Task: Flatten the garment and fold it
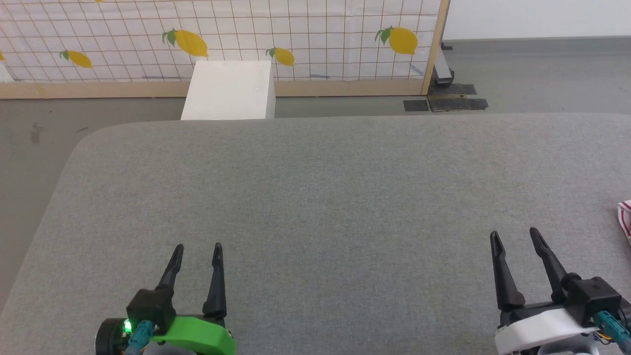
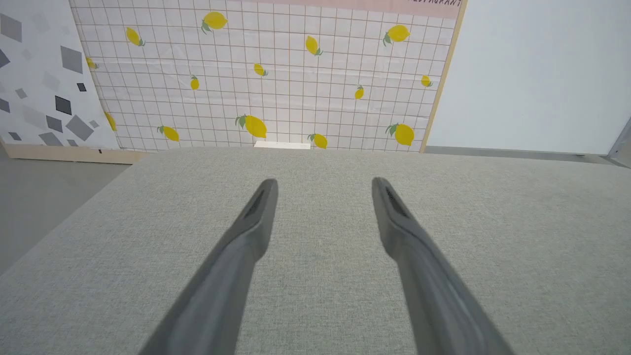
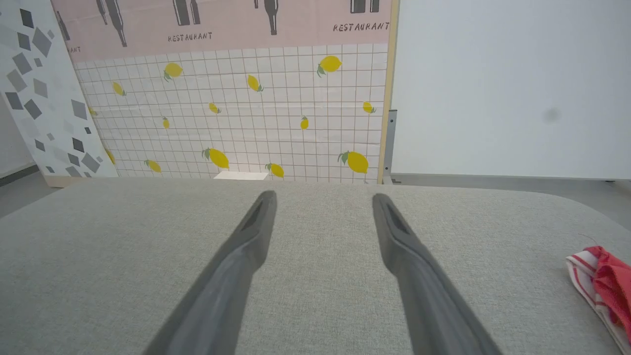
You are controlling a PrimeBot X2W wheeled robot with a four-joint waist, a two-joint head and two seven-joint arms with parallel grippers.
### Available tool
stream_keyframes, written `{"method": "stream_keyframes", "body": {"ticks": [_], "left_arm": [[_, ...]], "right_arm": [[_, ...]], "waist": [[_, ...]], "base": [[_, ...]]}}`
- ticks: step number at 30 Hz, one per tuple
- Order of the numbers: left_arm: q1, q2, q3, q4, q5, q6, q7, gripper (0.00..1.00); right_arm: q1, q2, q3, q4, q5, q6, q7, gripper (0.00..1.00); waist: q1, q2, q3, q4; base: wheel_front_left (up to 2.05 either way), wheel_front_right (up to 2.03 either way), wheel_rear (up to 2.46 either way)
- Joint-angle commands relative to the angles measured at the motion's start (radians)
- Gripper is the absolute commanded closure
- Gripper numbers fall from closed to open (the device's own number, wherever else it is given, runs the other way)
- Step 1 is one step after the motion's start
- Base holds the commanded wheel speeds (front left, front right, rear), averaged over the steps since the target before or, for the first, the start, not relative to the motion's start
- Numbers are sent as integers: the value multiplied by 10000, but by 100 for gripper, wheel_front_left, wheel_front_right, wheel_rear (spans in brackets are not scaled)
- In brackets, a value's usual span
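Only a corner of the garment (image 1: 625, 220) shows at the head view's right edge: white cloth with red stripes. In the right wrist view the garment (image 3: 604, 288) is a bunched red piece with red-and-white striped trim at the lower right. My right gripper (image 1: 515, 236) stands open over the grey surface, left of the garment and apart from it, and the right gripper (image 3: 323, 199) holds nothing. My left gripper (image 1: 197, 249) is open at the lower left, far from the garment; the left gripper (image 2: 323, 185) is empty too.
A wide grey fabric-covered table (image 1: 325, 197) carries everything. Beyond its far edge stands a white box (image 1: 229, 89) on the floor, against a lemon-print panel (image 1: 222, 34). Dark floor plates (image 1: 446, 101) lie at the back right.
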Motion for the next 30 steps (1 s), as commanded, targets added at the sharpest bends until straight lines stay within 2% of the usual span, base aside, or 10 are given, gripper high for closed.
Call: {"method": "stream_keyframes", "body": {"ticks": [1,16,17,30], "left_arm": [[114,-28,-7,14,110,-21,-38,0],[57,-46,-29,119,-5,-9,-38,0],[-1,-4,-23,113,-25,10,0,100],[-41,-6,25,25,80,44,208,100]], "right_arm": [[83,52,2,-74,-32,-17,-87,0],[51,128,-50,-228,-19,-17,-99,0],[-1,83,-29,-167,0,0,-42,100],[-51,90,10,-222,-73,0,153,100]], "waist": [[1,0,24,3],[1,0,58,37],[1,0,59,36],[1,0,57,41]], "base": [[0,0,0],[0,0,0],[0,0,0],[0,0,0]]}}
